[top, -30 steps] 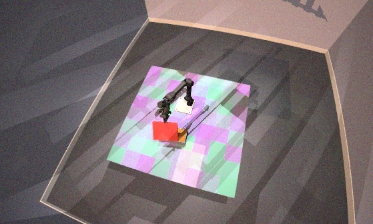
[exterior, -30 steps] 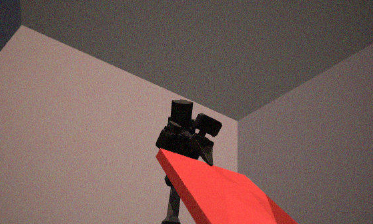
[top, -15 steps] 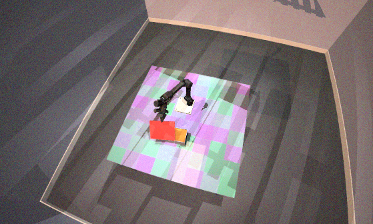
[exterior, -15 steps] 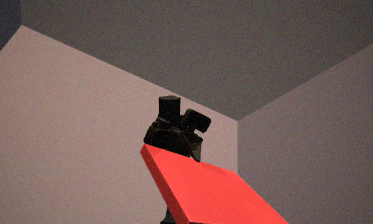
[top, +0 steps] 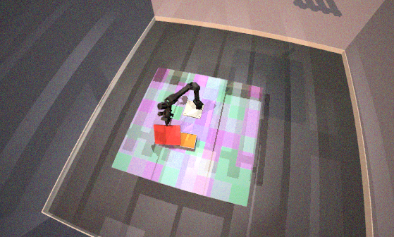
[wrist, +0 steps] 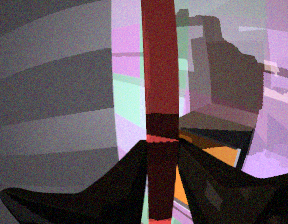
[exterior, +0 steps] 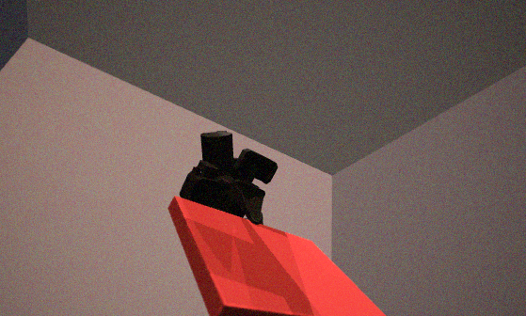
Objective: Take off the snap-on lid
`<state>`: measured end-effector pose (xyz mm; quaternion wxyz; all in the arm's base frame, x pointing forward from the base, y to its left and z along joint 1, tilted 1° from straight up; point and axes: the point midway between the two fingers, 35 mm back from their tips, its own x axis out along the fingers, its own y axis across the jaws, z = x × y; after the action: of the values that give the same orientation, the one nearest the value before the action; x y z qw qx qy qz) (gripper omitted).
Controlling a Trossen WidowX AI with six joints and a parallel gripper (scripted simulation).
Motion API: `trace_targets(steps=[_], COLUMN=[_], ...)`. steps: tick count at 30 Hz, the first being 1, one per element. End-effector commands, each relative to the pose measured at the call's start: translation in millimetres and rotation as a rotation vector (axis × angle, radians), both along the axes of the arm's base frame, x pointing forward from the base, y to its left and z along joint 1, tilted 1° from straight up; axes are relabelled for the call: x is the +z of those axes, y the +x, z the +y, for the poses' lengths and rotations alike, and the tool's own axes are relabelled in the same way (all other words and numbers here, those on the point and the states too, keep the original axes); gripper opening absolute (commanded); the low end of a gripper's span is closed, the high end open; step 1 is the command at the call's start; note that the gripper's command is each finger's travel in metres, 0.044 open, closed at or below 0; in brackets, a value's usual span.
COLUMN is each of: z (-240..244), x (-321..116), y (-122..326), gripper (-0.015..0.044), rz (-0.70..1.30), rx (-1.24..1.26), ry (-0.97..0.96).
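The red lid (top: 167, 135) (exterior: 274, 268) (wrist: 161, 60) is off the box and held up in the air by one edge, tilted in the exterior view and edge-on in the wrist view. My gripper (top: 168, 123) (exterior: 253, 220) (wrist: 160, 145) is shut on that edge. The storage box (top: 189, 140) (wrist: 222, 155) stands open on the table, showing orange inside a dark rim. The lid hides its left part in the top view; in the wrist view it is low, right of the lid, partly behind a finger.
The table (top: 230, 155) has a patchwork of pink, green and pale blue. The arm's white base plate (top: 191, 112) lies behind the box in the top view. The table's left edge (wrist: 114, 90) shows left of the lid in the wrist view, with dark floor beyond.
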<state>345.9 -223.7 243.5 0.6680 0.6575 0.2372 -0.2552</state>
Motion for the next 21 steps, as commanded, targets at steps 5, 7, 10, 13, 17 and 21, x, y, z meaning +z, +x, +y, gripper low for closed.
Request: trace_targets(steps=[5, 7, 10, 13, 17, 21], z=[-14.2, -18.1, -24.0, -29.9, -37.7, -45.6], x=[5.5, 5.7, 5.9, 6.1, 6.4, 6.7], y=[-1.3, -2.0, -2.9, -3.9, -5.2, -6.4], gripper=[0.0, 0.0, 0.0, 0.0, 0.0, 0.0], rz=[-0.014, -0.013, -0.013, -0.013, -0.013, -0.013], rx=[0.007, 0.007, 0.007, 0.007, 0.007, 0.007], ry=[-0.007, -0.008, -0.008, -0.009, -0.009, -0.01])
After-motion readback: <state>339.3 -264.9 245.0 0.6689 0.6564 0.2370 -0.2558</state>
